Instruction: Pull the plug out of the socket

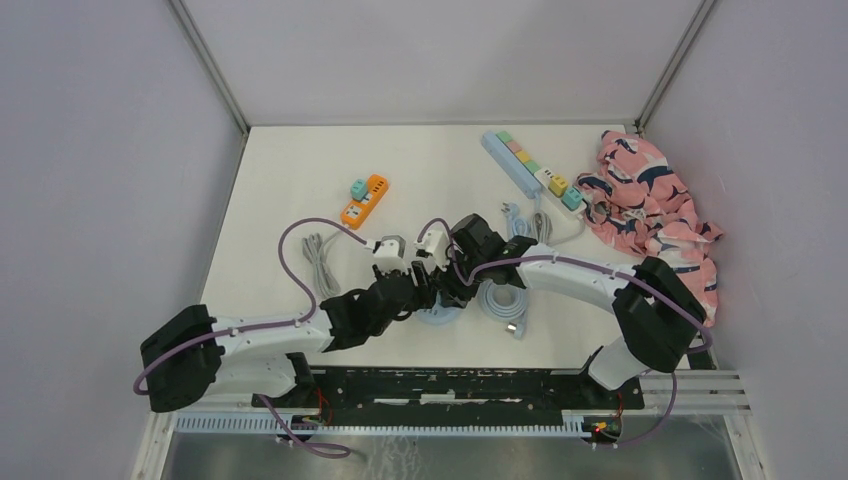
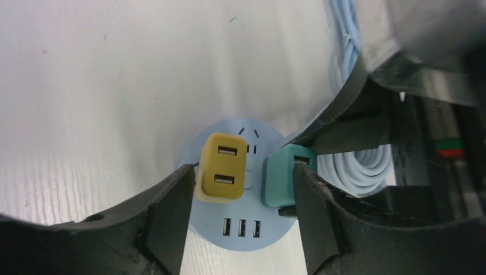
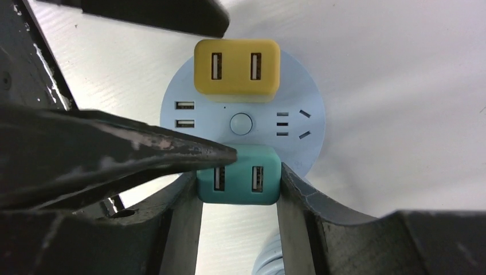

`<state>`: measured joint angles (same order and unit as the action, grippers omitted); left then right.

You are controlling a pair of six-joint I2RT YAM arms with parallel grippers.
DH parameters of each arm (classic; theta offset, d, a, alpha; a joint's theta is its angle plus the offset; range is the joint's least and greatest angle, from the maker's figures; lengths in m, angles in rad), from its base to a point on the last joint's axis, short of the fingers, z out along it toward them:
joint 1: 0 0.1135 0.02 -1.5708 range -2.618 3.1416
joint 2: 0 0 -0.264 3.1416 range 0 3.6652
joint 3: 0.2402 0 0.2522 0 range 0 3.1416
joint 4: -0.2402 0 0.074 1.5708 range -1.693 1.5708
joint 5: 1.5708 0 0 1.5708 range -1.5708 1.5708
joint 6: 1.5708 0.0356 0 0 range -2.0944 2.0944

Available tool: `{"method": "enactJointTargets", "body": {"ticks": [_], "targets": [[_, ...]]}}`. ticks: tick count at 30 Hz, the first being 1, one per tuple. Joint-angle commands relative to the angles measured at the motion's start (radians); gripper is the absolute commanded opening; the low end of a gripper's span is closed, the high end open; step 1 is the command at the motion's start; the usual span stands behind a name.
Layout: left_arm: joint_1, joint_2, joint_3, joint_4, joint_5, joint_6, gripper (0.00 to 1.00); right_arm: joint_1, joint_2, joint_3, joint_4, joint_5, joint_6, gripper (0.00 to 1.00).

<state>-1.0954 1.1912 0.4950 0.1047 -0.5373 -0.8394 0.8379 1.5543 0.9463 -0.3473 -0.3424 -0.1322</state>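
Teal plug [image 3: 238, 177] stands in the round blue socket [image 3: 309, 114], which lies on the table [image 1: 300, 170] about midway between its left and right edges, closer to the near edge than the far one. We see the right gripper [image 3: 238, 186] clamped on the teal plug, one finger against each side. A yellow plug [image 3: 236, 69] stands in the same socket. The left gripper [image 2: 242, 172] hangs with jaws parted, straddling both plugs and grasping neither. Just right of the socket lies a coiled pale cable [image 1: 503, 300]. Farther back we find an orange power strip [image 1: 365, 200], then a long power strip [image 1: 530, 168] near the far edge and a patterned cloth [image 1: 655, 205] in the far right corner.
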Motion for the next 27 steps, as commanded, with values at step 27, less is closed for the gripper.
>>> {"method": "enactJointTargets", "body": {"ticks": [27], "targets": [[0.016,-0.546,-0.568,0.718,0.529,0.957,0.94,-0.107,-0.033,0.062,-0.228,-0.325,-0.45,0.02]]}}
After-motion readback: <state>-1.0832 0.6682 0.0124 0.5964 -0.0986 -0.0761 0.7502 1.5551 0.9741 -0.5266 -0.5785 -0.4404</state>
